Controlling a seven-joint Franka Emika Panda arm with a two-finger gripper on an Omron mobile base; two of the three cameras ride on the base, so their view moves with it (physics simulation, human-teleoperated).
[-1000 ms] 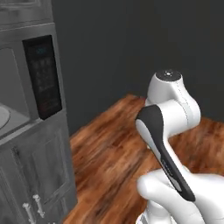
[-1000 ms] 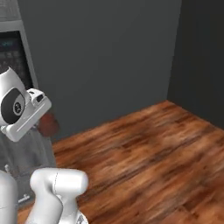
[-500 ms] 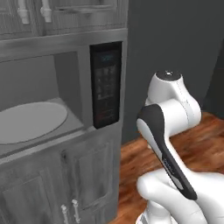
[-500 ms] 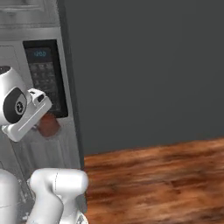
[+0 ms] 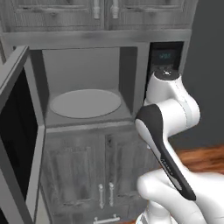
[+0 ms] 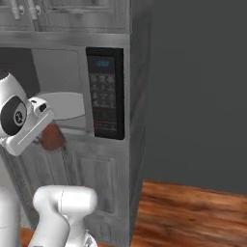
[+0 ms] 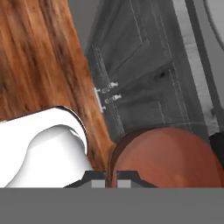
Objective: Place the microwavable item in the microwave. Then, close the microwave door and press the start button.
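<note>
One cup [image 7: 168, 156] clamped tight in the shut fingers [image 7: 111, 177], carried low in front of the cabinet doors [image 7: 144, 83] below the microwave [image 5: 87, 87], whose door [image 5: 19, 140] hangs wide open, presumably so it can go up onto the plate [image 5: 85, 103].

One microwave [image 5: 87, 83], one microwave door [image 5: 19, 140] hanging open, one round turntable plate [image 5: 85, 103], one dark control strip [image 6: 105, 99] with one small display [image 6: 102, 63]. One reddish-brown cup [image 7: 168, 157]. Two lower cabinet doors [image 5: 105, 170], two upright handles [image 5: 106, 195] on them. Two upper cabinet handles [image 5: 105, 8].
</note>
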